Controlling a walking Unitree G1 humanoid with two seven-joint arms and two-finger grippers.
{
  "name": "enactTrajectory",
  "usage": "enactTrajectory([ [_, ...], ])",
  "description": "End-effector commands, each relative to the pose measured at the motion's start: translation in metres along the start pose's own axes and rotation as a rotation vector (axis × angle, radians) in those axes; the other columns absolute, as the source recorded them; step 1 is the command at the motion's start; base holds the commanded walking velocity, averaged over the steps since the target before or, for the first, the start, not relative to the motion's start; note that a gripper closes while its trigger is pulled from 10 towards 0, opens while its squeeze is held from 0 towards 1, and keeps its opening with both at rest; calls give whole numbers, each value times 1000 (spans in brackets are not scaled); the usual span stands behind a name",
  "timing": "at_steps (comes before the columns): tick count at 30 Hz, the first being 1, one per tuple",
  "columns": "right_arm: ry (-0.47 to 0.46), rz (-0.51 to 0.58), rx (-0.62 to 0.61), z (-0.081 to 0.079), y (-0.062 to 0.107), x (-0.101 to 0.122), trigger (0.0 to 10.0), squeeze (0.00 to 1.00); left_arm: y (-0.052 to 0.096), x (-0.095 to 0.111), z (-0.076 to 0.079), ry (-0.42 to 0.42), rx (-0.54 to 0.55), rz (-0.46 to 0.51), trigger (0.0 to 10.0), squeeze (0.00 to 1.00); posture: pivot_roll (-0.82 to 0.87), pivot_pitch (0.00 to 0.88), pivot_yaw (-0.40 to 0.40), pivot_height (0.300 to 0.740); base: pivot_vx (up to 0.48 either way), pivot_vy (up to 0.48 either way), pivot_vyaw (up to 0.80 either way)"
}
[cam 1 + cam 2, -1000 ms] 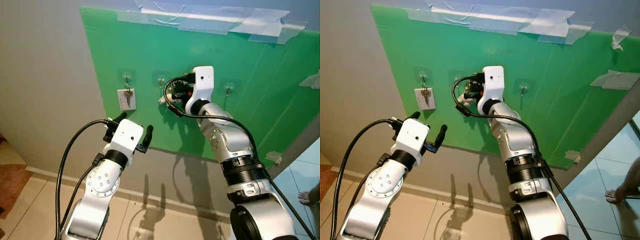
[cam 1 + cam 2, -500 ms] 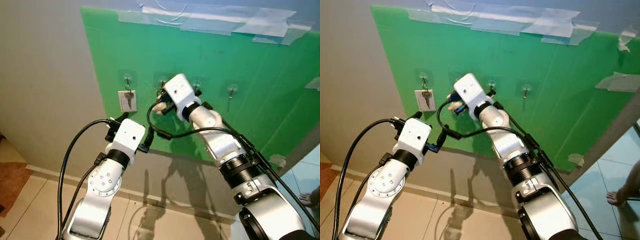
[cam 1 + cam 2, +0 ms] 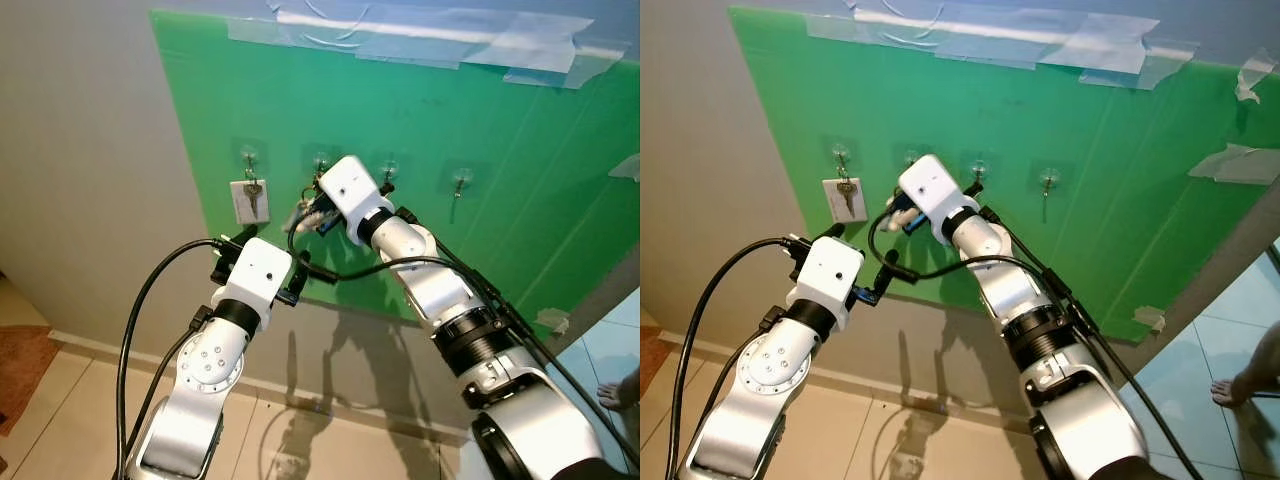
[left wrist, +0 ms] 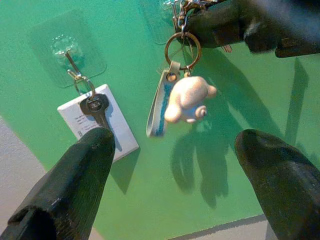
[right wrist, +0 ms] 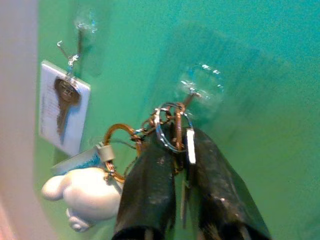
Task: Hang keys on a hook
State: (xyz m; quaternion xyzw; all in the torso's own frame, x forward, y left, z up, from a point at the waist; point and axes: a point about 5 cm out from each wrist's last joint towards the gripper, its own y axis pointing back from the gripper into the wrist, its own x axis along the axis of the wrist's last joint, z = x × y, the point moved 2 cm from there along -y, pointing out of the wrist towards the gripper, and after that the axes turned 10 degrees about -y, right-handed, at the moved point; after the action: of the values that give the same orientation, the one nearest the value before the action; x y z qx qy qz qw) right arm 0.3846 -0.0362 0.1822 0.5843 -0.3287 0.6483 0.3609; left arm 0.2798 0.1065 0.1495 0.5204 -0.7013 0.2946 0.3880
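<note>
A green board [image 3: 500,180] on the wall carries a row of clear stick-on hooks. My right gripper [image 5: 179,145] is shut on a bunch of keys [image 5: 167,127] with a white plush charm [image 4: 187,100] and a blue-white strap, held right up at the second hook [image 5: 197,85]. The rings overlap that hook's lower tip; I cannot tell whether they are caught on it. The leftmost hook [image 3: 248,157] holds a single key with a white tag [image 3: 248,200]. My left gripper [image 4: 175,136] is open, below the charm and apart from the board.
The third hook [image 3: 388,168] and fourth hook [image 3: 460,182] are bare. Tape strips [image 3: 400,35] run along the board's top edge. A person's foot [image 3: 620,390] stands on the tiled floor at the right. A rug edge [image 3: 15,360] lies at the left.
My right gripper has swung left from between the second and third hooks to the second hook, carrying the keys. The left arm has stayed put.
</note>
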Motion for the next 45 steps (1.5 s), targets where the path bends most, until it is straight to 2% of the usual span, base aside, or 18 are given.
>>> enactTrajectory([
  [1, -105, 70, -33, 10, 2, 15, 10000, 0, 0, -1, 1, -2, 0, -2, 10000, 0, -10, 0, -59, 740, 0, 0, 0],
  [2, -105, 70, -33, 10, 2, 15, 10000, 0, 0, -1, 1, -2, 0, -2, 10000, 0, -10, 0, -59, 740, 0, 0, 0],
  [5, -241, 85, -32, 11, 2, 21, 10000, 0, 0, -2, 1, -1, 1, -2, 10000, 0, -12, 0, -58, 740, 0, 0, 0],
  [8, -304, 78, -29, 11, 1, 21, 10000, 0, 0, -2, 2, -1, 1, -2, 10000, 0, -10, 0, -60, 740, 0, 0, 0],
  [14, -364, 56, -12, 9, 1, 21, 10000, 0, 0, -2, 2, -1, 1, -2, 10000, 0, -9, 0, -61, 740, 0, 0, 0],
  [18, -478, 14, -20, 9, 0, 15, 10000, 0, 1, -2, 2, 0, 1, -4, 10000, 0, -9, 0, -61, 740, 0, 0, 0],
  [20, -478, 14, -20, 9, 0, 15, 10000, 0, 1, -2, 2, 0, 1, -4, 10000, 0, -9, 0, -61, 740, 0, 0, 0],
  [25, -622, -27, -26, 9, 0, 10, 10000, 0, 1, -2, 2, 0, 2, -5, 10000, 0, -7, 0, -62, 740, 0, 0, 0],
  [30, -704, -42, -33, 11, 0, 11, 10000, 0, 2, -2, 2, 1, 2, -6, 10000, 0, -7, 0, -62, 740, 0, 0, 0],
  [33, -802, -58, -30, 12, 0, 13, 10000, 0, 2, -2, 2, 2, 2, -8, 10000, 0, -8, 0, -62, 740, 0, 0, 0],
  [35, -792, -58, -37, 13, 1, 14, 10000, 0, 2, -2, 2, 2, 2, -8, 10000, 0, -8, 0, -62, 740, 0, 0, 0],
  [36, -718, -43, -50, 16, 2, 17, 10000, 0, 2, -2, 2, 2, 1, -9, 10000, 0, -9, 0, -62, 740, 0, 0, 0],
  [37, -718, -43, -50, 16, 2, 17, 10000, 0, 2, -2, 2, 2, 1, -9, 10000, 0, -9, 0, -62, 740, 0, 0, 0],
  [38, -500, -6, -72, 19, 4, 22, 10000, 0, 2, -2, 2, 3, 2, -9, 10000, 0, -8, 0, -64, 740, 0, 0, 0],
  [39, -500, -6, -72, 19, 4, 22, 10000, 0, 2, -2, 2, 3, 2, -9, 10000, 0, -8, 0, -64, 740, 0, 0, 0],
  [41, -216, 49, -56, 15, 11, 29, 10000, 0, 2, -2, 3, 3, 2, -11, 10000, 0, -5, 0, -71, 740, 0, 0, 0],
  [42, -94, 65, -32, 10, 22, 25, 10000, 0, 3, -4, 2, 0, 3, -15, 10000, 0, -4, 0, -74, 740, 0, 0, 0],
  [45, -45, 61, -19, 8, 36, 16, 10000, 0, 4, -8, -2, 1, 15, -30, 10000, 0, -4, 0, -75, 740, 0, 0, 0],
])
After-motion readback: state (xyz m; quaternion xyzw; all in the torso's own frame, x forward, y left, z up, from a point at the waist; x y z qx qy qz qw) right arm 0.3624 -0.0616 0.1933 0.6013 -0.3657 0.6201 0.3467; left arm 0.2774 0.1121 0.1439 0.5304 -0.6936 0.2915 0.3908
